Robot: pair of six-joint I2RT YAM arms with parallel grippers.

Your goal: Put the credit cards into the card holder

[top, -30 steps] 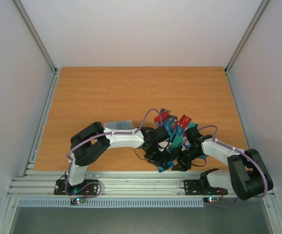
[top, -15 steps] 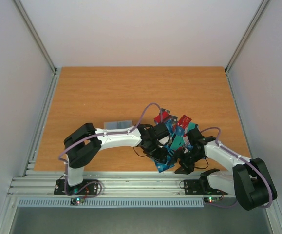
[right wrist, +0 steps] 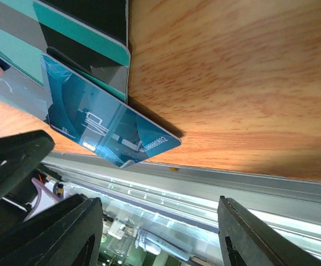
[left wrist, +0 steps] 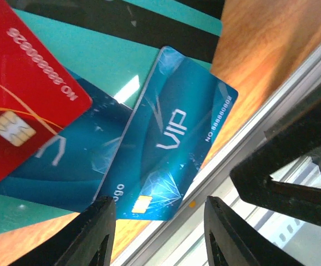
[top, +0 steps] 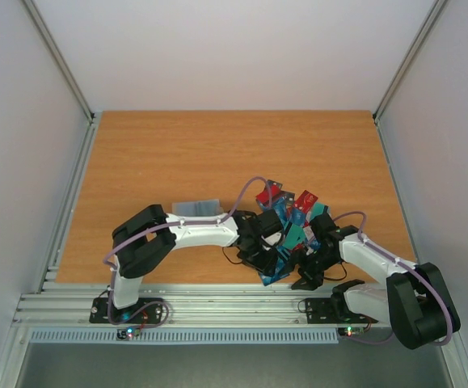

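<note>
The credit cards (top: 288, 220) lie in a loose heap of teal, blue and red near the table's front edge. A blue VIP card (left wrist: 171, 149) sits at that edge, its corner over the aluminium rail. In the right wrist view the same blue card (right wrist: 105, 132) shows beside a teal and black card (right wrist: 88, 33). My left gripper (left wrist: 159, 235) hovers open just above the blue card, nothing between its fingers. My right gripper (right wrist: 157, 235) is open over the rail, holding nothing. The card holder (top: 195, 207) lies flat to the left, partly behind my left arm.
The aluminium rail (right wrist: 232, 188) runs along the table's near edge, right under both grippers. A red chip card (left wrist: 21, 100) overlaps the blue ones. The two grippers are close together; the right one (left wrist: 293, 166) shows black at the left wrist view's right side.
My left arm's elbow pulled back to the left, then moved a little back toward the pile, and the left jaws opened slightly wider. My right arm shifted its elbow outward early on, then stayed still.
</note>
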